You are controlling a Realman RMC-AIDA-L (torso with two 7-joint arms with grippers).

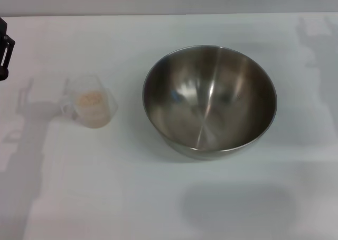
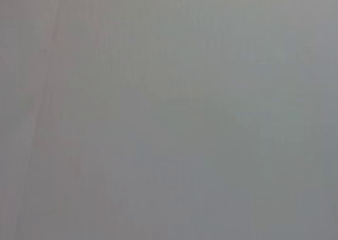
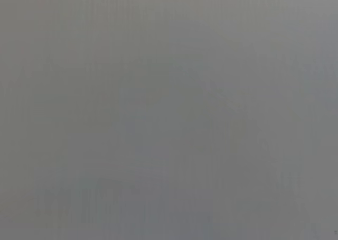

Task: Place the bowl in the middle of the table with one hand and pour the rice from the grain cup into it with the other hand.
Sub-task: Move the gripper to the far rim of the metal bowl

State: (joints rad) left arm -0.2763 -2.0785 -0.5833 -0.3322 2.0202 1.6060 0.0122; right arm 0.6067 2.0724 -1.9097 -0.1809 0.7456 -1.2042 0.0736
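Two items rest apart: grain cup (image 1: 93, 107) lies nearest the left gripper (image 1: 4, 48), whose grip state is indeterminable; bowl (image 1: 209, 100) sits rightward.

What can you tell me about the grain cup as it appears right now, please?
The grain cup is a small transparent plastic measuring cup with a handle, standing upright on the white table to the left of the steel bowl, apart from it. A low heap of pale beige rice lies inside. No gripper touches it.
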